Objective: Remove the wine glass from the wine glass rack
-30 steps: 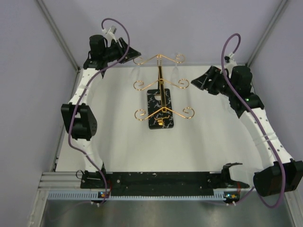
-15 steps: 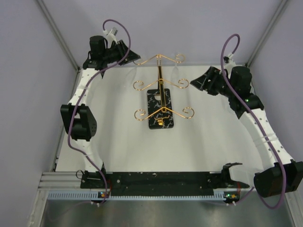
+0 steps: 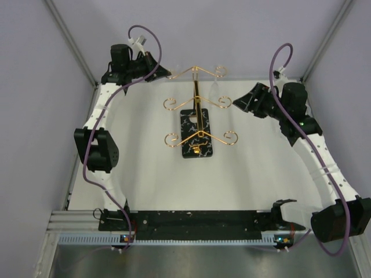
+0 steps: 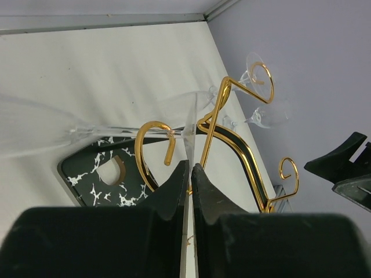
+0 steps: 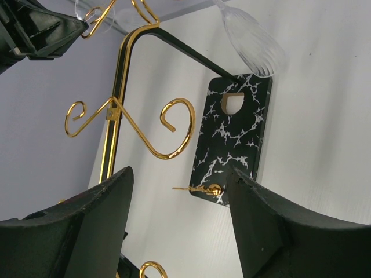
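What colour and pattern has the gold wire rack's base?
The rectangular base is black with white veins; the right wrist view shows it best.

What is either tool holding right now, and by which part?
The left tool seems to pinch a wine glass by its flat foot; the right tool is open, holding nothing.

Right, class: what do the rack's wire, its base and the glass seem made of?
The wire looks like metal with a polished gold finish: thin, glinting. The base is black with white veins: marble or imitation. The glass is see-through: glass or clear plastic.
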Action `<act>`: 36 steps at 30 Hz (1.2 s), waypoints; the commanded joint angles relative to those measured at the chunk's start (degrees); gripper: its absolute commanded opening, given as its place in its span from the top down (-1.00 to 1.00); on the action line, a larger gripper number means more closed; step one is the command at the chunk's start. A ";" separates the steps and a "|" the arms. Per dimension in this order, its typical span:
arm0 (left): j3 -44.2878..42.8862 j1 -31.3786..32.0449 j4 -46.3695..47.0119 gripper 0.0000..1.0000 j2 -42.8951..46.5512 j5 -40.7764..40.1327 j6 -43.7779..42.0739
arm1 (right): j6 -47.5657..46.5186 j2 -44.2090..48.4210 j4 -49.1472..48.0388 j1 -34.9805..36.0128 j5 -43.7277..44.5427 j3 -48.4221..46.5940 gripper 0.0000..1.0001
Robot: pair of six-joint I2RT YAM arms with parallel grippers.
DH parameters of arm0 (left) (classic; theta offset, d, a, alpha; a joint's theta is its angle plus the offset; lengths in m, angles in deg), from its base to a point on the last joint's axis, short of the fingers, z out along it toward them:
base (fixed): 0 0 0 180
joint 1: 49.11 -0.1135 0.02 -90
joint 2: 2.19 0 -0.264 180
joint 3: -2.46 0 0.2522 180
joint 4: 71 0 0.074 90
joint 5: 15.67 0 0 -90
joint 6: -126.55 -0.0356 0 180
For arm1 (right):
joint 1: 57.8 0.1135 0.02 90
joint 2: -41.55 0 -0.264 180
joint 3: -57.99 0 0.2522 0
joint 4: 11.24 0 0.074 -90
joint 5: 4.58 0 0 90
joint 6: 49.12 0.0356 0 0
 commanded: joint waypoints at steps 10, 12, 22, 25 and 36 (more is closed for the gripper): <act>-1.66 0.30 -3.10 1.00 4.69 -3.58 -4.29 | 0.63 2.20 -2.97 0.95 -0.09 0.47 -0.29; -1.04 0.30 -3.19 1.00 5.83 -4.98 -4.56 | 0.81 2.20 -2.97 0.95 0.00 0.47 -0.30; 1.95 0.04 -1.25 1.00 10.14 -9.82 -2.72 | 0.46 2.47 -2.62 0.95 0.09 0.20 -0.30; 1.77 0.04 -2.39 1.00 10.32 -10.00 -2.01 | 0.37 2.47 -2.53 0.95 0.17 0.03 -0.30; 3.27 -0.05 -4.94 1.00 10.41 -7.37 0.18 | 0.37 3.17 -2.44 1.04 0.09 0.56 -0.30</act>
